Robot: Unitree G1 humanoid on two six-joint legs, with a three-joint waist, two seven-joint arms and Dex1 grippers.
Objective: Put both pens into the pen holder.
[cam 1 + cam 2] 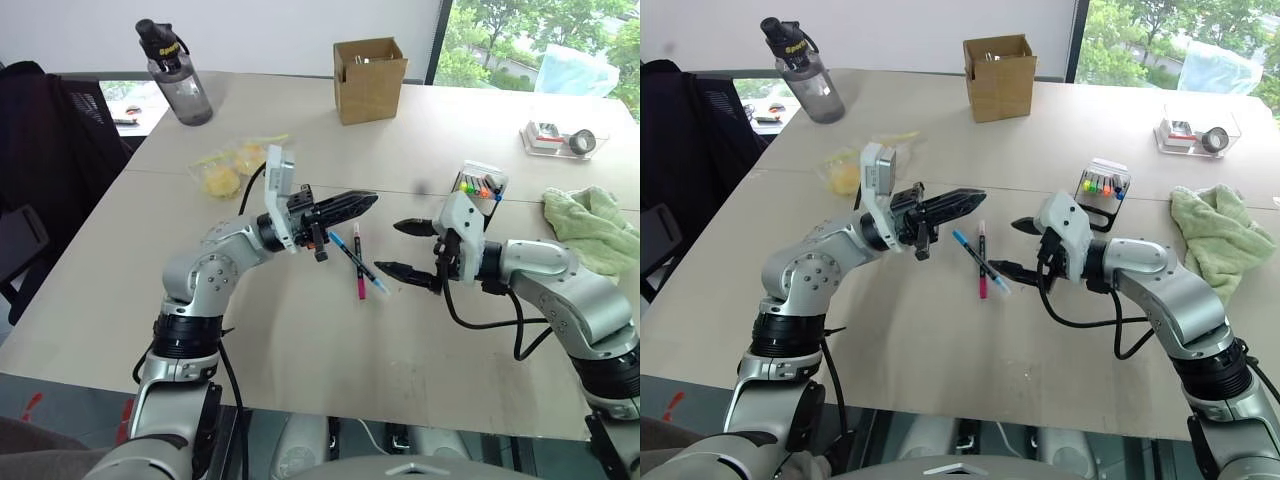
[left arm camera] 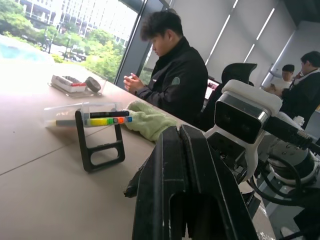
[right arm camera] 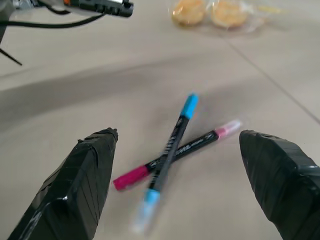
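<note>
The big beige table (image 1: 300, 350) looks smooth and matt. The two slim pens with black plastic barrels (image 3: 172, 150) look smooth, with coloured ends. The small black-framed pen holder (image 2: 99, 145) looks like hard plastic with a clear top. The brown box (image 1: 370, 80) looks like matt cardboard. The light green cloth (image 1: 595, 230) looks soft and fluffy. The grey water bottle (image 1: 178, 80) looks like see-through plastic. The right gripper's black fingers (image 3: 85, 180) look matt and a bit rough.

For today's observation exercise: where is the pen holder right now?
In the right eye view, the pen holder stands on the table's right half, just beyond the right gripper, with the green cloth farther to its right.
</note>
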